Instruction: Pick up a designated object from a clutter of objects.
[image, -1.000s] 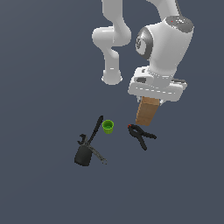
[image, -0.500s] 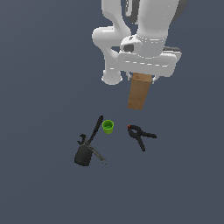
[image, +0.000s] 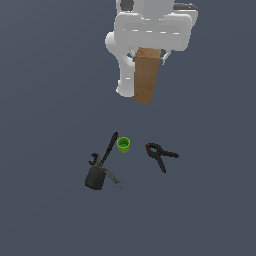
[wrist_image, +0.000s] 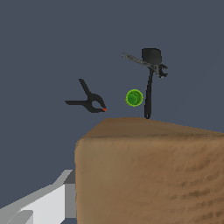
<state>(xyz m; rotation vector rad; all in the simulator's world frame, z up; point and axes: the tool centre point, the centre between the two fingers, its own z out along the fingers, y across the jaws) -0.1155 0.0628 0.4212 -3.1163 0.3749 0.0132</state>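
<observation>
The brown box (image: 147, 75) hangs long-axis vertical at 6 o'clock beneath the tool (image: 148, 50), clenched on its top, well above the bench (image: 50, 100).

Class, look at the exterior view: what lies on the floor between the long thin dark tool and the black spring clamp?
The small green cup sits between the thin dark tool and the clamp, touching neither.

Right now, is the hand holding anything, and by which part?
Yes: the hand grips the brown box by its upper end; the rest hangs below, clear of the floor.
</observation>
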